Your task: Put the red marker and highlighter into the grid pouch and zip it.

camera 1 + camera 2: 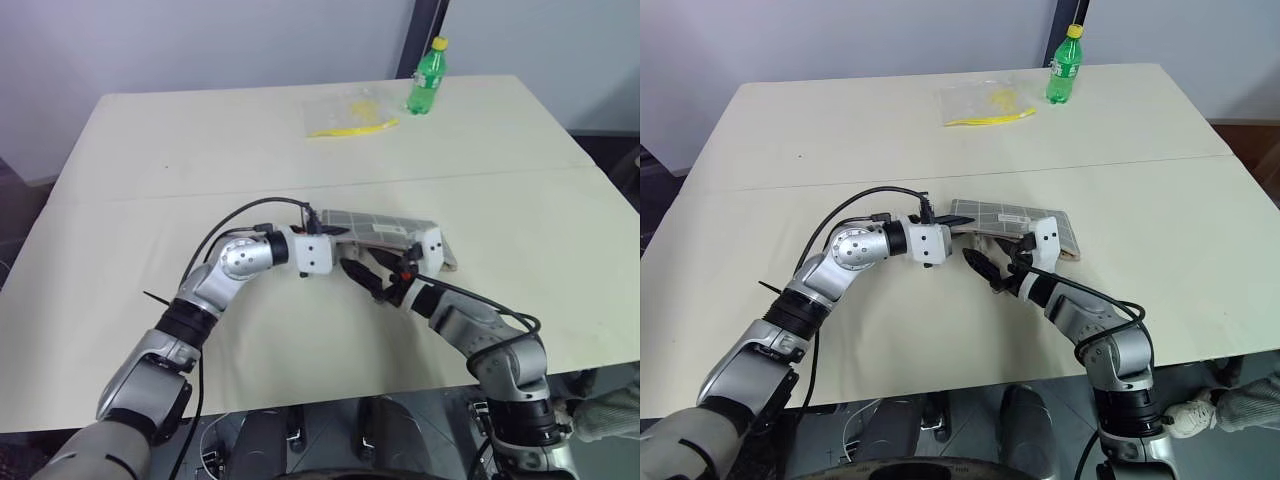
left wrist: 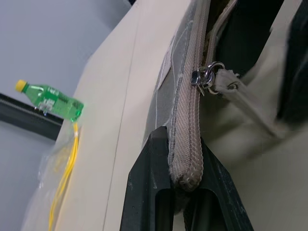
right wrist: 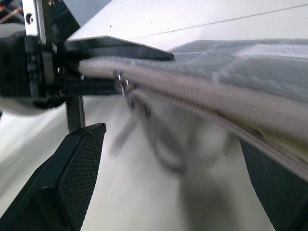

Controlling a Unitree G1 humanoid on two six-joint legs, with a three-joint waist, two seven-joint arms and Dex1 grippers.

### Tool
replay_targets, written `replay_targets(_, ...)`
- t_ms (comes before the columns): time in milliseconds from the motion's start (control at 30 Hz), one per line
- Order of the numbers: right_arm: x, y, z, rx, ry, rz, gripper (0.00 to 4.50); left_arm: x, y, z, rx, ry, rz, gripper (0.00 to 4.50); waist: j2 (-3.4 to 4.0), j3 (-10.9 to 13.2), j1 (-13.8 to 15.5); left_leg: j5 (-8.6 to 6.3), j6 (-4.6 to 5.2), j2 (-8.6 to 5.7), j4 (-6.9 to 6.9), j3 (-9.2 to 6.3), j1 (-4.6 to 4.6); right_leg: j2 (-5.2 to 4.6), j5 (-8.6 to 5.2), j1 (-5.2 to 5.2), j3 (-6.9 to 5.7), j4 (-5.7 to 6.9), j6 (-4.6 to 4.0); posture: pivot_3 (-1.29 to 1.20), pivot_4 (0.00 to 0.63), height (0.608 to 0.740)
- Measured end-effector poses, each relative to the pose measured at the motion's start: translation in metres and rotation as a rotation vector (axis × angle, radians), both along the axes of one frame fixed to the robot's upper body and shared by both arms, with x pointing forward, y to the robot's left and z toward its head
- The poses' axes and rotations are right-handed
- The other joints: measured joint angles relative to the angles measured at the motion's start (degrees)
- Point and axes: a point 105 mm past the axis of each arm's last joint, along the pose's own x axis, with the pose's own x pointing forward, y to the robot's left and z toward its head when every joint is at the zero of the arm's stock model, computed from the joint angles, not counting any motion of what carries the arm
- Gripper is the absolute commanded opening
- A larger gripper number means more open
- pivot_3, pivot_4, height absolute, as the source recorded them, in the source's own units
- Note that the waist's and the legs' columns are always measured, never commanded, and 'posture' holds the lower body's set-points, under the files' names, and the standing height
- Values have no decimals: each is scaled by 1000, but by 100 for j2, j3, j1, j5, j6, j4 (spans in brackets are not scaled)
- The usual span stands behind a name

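Grid pouch (image 1: 1015, 222) is lifted a little over the middle of the desk (image 1: 1160, 210), between the two pincers. The left pincer (image 2: 185, 185) is closed tightly on one end of the pouch, and its two black fingers (image 2: 147, 192) clamp the grey zip edge from both sides. Just beyond these fingers, along the zip, hangs the metal zip pull (image 2: 207, 79) with its fabric tab. The zip looks open past the pull, where the two edges stand apart.

The right pincer (image 1: 992, 268) is wide open and holds nothing. It sits just under the near edge of the pouch, beside the left pincer, and points toward it. In the right wrist view its two fingers stand far from each other, with the pouch edge and the zip pull (image 3: 122, 86) ahead of them, not touching.

Well beyond both pincers, at the far side of the desk, a clear plastic bag (image 1: 350, 112) with yellow contents lies flat, and a green bottle (image 1: 427, 76) with a yellow cap stands upright just beside it.
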Motion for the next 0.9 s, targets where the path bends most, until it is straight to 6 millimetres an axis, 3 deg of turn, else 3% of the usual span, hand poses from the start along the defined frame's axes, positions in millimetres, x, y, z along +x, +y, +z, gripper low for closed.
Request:
replay_targets(67,1,3,2,9,-2,11,4466,-1,-1,0,-2,-1,-4,0,0,0,2,0,0,0,0,0,0,0,0,0,0,2,0,0,150,740)
replay_targets(167,1,8,2,13,7,39,3658,-1,-1,-1,6,-2,-3,0,0,0,0,0,0,0,0,0,0,0,0,-1,0,2,0,0,150,740)
replay_targets(400,0,16,-1,28,23,61,68,-2,-2,-4,9,4,-5,0,0,0,5,0,-1,-1,0,0,0,-1,0,-1,0,4,0,0,150,740)
replay_targets(600,-4,1,-8,-9,43,47,68,-3,-1,-7,12,11,-2,0,0,0,9,0,-1,-1,0,0,0,-1,0,-2,0,4,0,0,150,740)
replay_targets(900,-29,-108,-14,-229,88,-101,68,-1,12,-9,30,12,20,0,1,0,15,-1,0,2,-1,0,2,0,-1,1,1,-2,-1,0,150,740)
